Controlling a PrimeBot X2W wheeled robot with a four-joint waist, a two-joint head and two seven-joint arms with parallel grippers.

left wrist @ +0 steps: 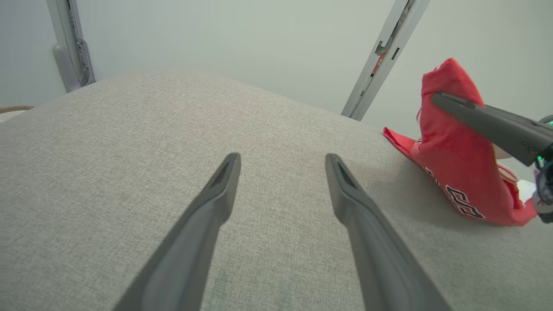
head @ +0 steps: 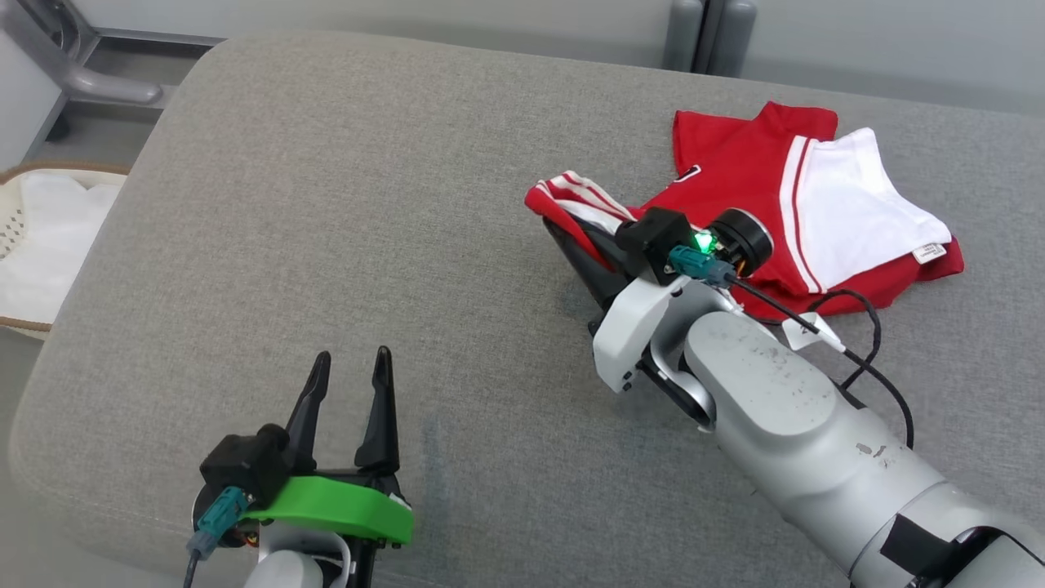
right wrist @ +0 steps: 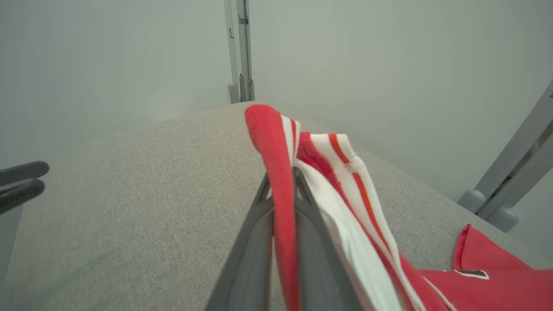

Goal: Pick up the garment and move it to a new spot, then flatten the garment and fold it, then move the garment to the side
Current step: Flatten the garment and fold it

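Right now your garment point(head: 735, 175) lies rumpled at the upper right of the head view on the grey cushion point(head: 367, 204), its long axis running from the white sleeve at far right to a striped edge at its left end. Your right fingers point(right wrist: 259, 242) are pinched tight on that edge, probably raised off the cushion. Your left fingers point(head: 382, 408), spread wide and empty, sit lower left, well apart, so the right arm is nearer.
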